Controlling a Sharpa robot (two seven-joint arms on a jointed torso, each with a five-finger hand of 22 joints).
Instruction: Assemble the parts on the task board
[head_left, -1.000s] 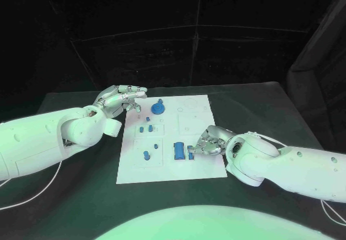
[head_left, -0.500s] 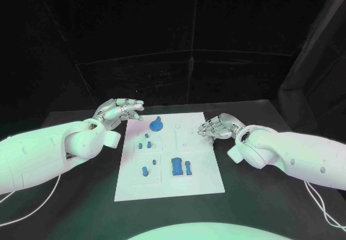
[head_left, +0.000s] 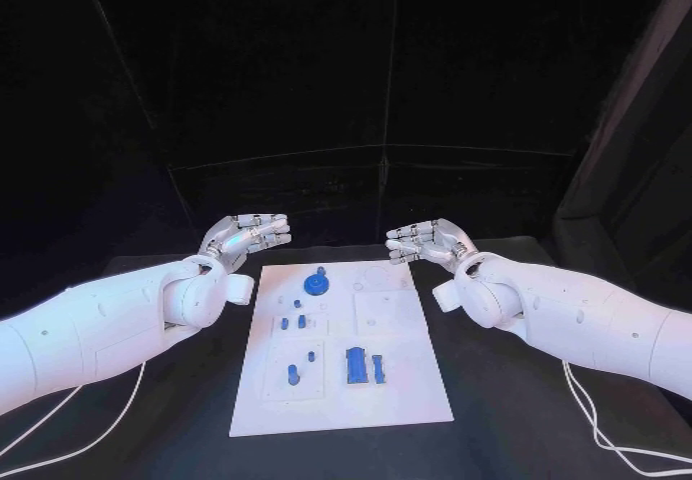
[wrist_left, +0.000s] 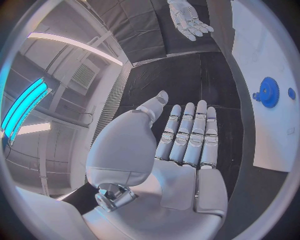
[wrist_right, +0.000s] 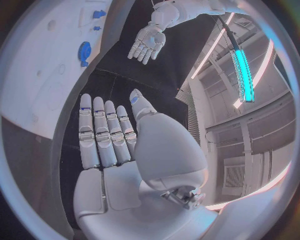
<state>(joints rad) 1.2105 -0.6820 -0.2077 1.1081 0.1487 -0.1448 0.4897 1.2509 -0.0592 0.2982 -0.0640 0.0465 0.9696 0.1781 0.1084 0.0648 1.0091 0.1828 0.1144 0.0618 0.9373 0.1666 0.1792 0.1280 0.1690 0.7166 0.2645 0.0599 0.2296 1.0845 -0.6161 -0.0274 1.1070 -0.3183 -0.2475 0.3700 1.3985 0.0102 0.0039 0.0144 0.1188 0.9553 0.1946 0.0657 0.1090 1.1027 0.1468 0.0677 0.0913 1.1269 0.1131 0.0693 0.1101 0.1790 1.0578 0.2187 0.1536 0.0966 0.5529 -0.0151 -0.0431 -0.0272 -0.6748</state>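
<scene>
The white task board (head_left: 392, 398) lies lengthwise in the middle of the black table. On it are a blue gear (head_left: 316, 284) near the far end, several small blue pegs (head_left: 296, 322) in the middle, and a larger blue block (head_left: 355, 364) with a slim blue piece (head_left: 379, 368) beside it. My left hand (head_left: 245, 235) is raised past the board's far left corner, fingers straight and apart, holding nothing. My right hand (head_left: 427, 240) mirrors it past the far right corner, also empty. The left wrist view shows the flat left hand (wrist_left: 184, 145), the board (wrist_left: 269, 60) and the gear (wrist_left: 269, 91).
The black table (head_left: 519, 400) extends on both sides of the board. In the right wrist view, the flat right hand (wrist_right: 106, 135) faces the left hand (wrist_right: 147, 45) across the board (wrist_right: 44, 85) with its gear (wrist_right: 84, 51).
My right hand has left the blue block near the board's front and risen past the far right corner, fingers straightened. The left hand has lifted and opened flat. The camera has shifted too.
</scene>
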